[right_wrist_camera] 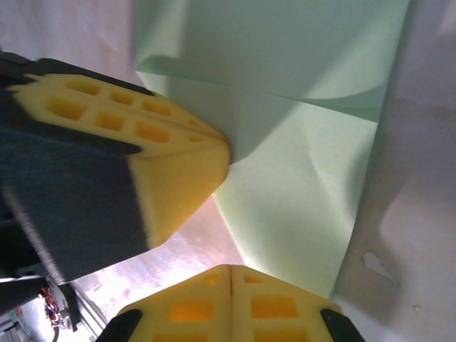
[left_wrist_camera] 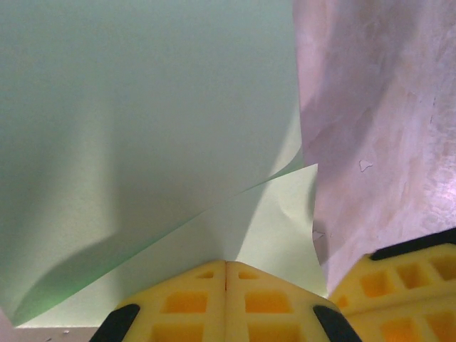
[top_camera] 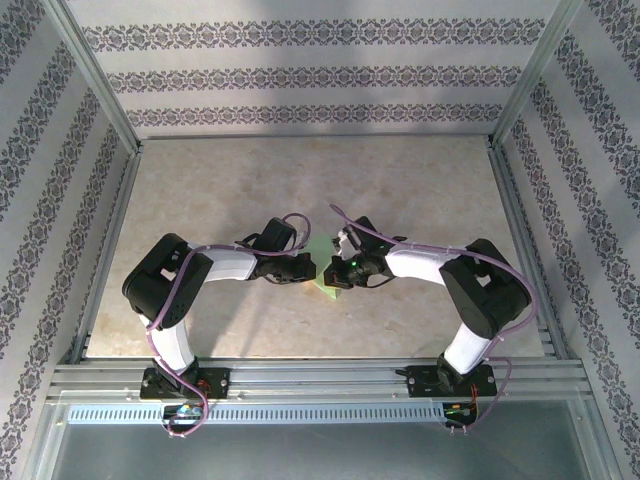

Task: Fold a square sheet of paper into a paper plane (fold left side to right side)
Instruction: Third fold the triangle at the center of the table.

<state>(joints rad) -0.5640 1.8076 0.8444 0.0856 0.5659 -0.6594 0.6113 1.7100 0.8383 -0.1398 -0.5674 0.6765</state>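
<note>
Both arms meet at mid-table over the square sheet of paper, and both sets of jaws are closed.

From my top view, the left gripper reaches in from the left and the right gripper from the right. Their tips are just beside each other on the marbled table, with pale green paper showing between and under them. On the left wrist feed the yellow fingers are pressed flat together. A raised flap of the sheet runs straight into their seam, so I read that hand as pinching the paper. The rest of the sheet lies ahead of it, bowed with a soft crease. On the right wrist feed the fingers are likewise closed tight with no gap. The sheet's near edge meets their tips, but I cannot tell whether it is nipped or only touched.
</note>
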